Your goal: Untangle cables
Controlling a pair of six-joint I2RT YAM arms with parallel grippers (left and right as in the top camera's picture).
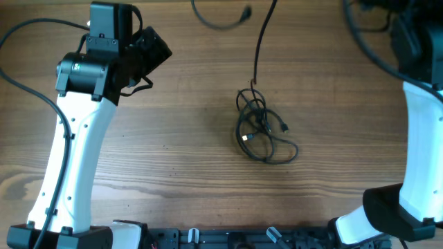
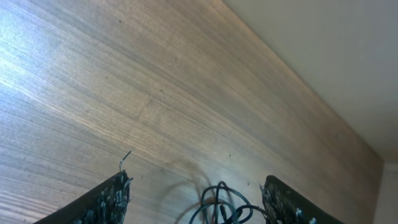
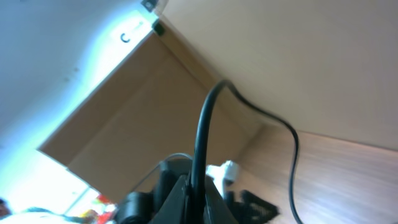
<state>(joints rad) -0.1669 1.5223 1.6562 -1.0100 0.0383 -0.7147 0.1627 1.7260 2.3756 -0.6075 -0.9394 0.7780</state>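
Observation:
The cables (image 1: 261,128) lie as a tangle of thin black loops with small plugs at the middle of the wooden table. One strand (image 1: 261,41) runs from the tangle up past the far edge of the overhead view. My left gripper (image 1: 151,47) is open and empty at the far left, well away from the tangle. In the left wrist view its fingers (image 2: 196,205) are spread, with the tangle (image 2: 222,204) showing between them farther off. My right gripper (image 3: 198,186) is shut on a black cable (image 3: 202,124) that rises and curves down to the table.
The loose end of the held black cable (image 1: 220,19) hangs in the air near the far edge. Thick black robot wires (image 1: 367,41) hang at the top right. My right arm (image 1: 419,138) stands along the right side and my left arm (image 1: 76,145) along the left.

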